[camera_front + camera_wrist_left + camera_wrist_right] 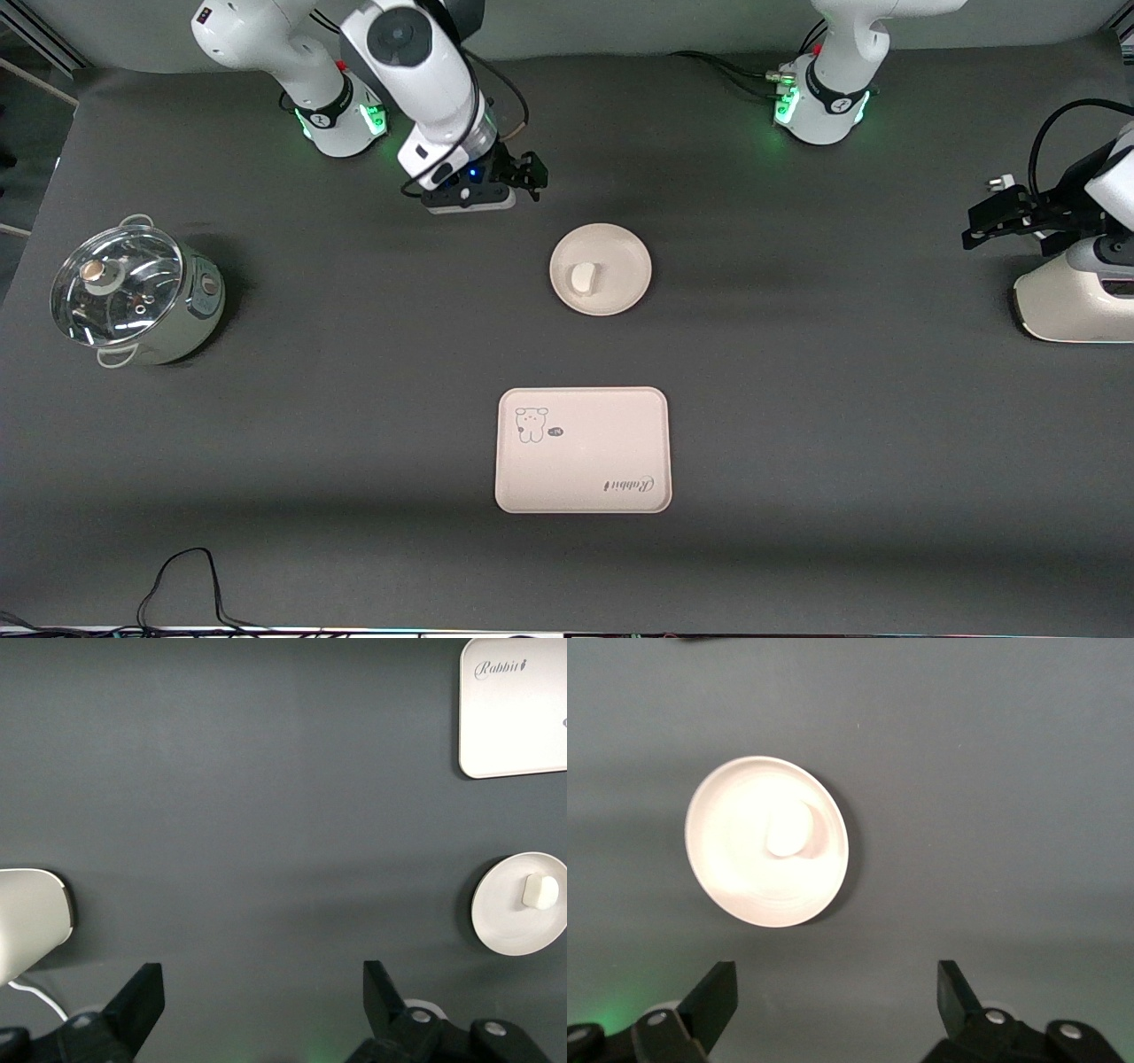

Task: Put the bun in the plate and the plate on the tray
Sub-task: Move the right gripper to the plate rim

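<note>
The bun (583, 277) lies in the round cream plate (625, 257) near the middle of the table. The cream-pink tray (585, 461) with the animal drawing and "Rabbit" script lies nearer to the front camera than the plate, with nothing on it. My right gripper (532, 173) hangs open and empty over bare mat beside the plate. Its wrist view shows the plate (735, 877) and bun (788, 831) ahead of the open right gripper (837, 979). My left gripper (983, 221) waits open over the left arm's end of the table. The left wrist view shows plate (500, 921), bun (539, 891) and tray (514, 709).
A glass-lidded pot (133, 292) stands at the right arm's end of the table. A white appliance (1076, 301) sits at the left arm's end, under the left gripper, and also shows as a white appliance (31, 917) in the left wrist view. A cable (190, 576) lies near the front edge.
</note>
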